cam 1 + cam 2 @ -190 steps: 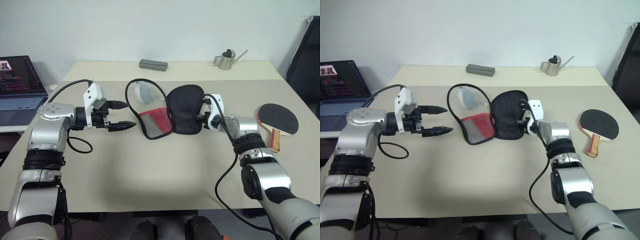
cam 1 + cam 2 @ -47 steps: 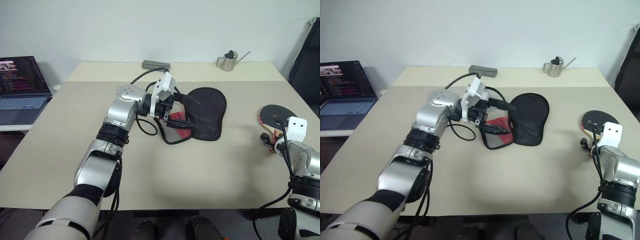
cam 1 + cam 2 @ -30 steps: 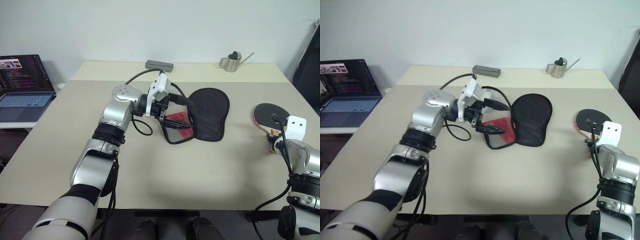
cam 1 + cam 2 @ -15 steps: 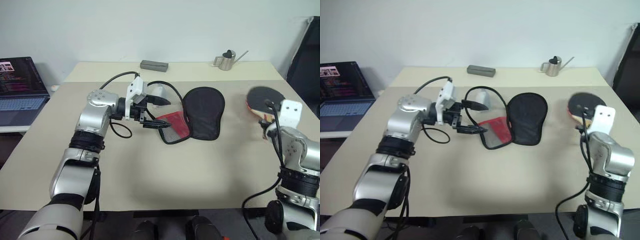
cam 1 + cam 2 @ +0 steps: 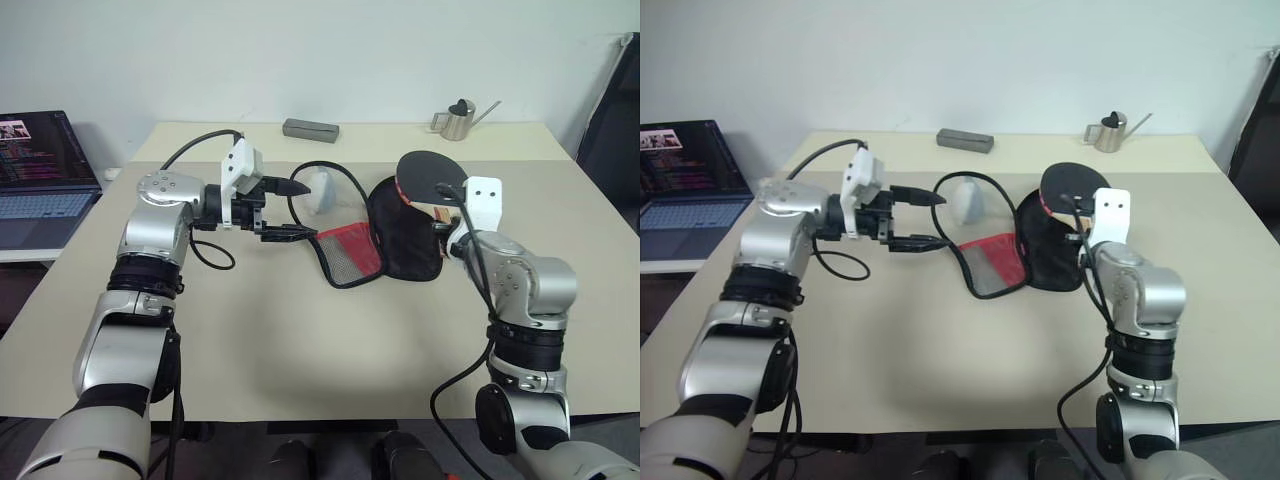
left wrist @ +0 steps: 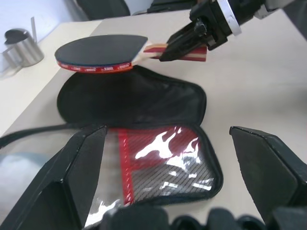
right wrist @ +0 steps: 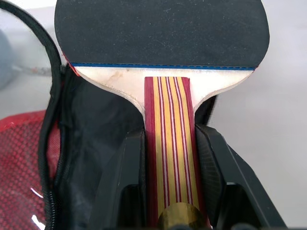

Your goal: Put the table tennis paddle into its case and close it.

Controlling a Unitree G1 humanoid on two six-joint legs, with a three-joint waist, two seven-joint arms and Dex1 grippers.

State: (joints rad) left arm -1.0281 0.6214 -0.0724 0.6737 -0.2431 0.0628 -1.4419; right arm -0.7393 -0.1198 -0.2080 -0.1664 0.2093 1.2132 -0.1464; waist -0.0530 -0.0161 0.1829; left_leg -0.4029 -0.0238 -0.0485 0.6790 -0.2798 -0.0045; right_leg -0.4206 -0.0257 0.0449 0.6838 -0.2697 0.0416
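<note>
Our right end effector (image 7: pixel 169 182) is clamped on the striped handle of the table tennis paddle (image 5: pixel 432 176), and the change that matters is where that paddle now sits: a second ago it was low over the desk (image 5: pixel 300 350) at our far right, and now it hangs in the air directly above the black half of the open case (image 5: pixel 400 240), blade pointing away from us. Meanwhile our left end effector (image 5: pixel 285 212) has pulled back from the case mouth toward our left; its fingers stand spread wide with nothing between them, near the zipper edge loop but apart from it. The case lies unzipped and splayed flat, red mesh pocket (image 5: pixel 345 255) up (a pale soft lump (image 5: pixel 966 203) sits just behind it). We judge the carry nearly done: what remains is lowering the blade onto the lining, letting go, then folding the flap over and zipping.
</note>
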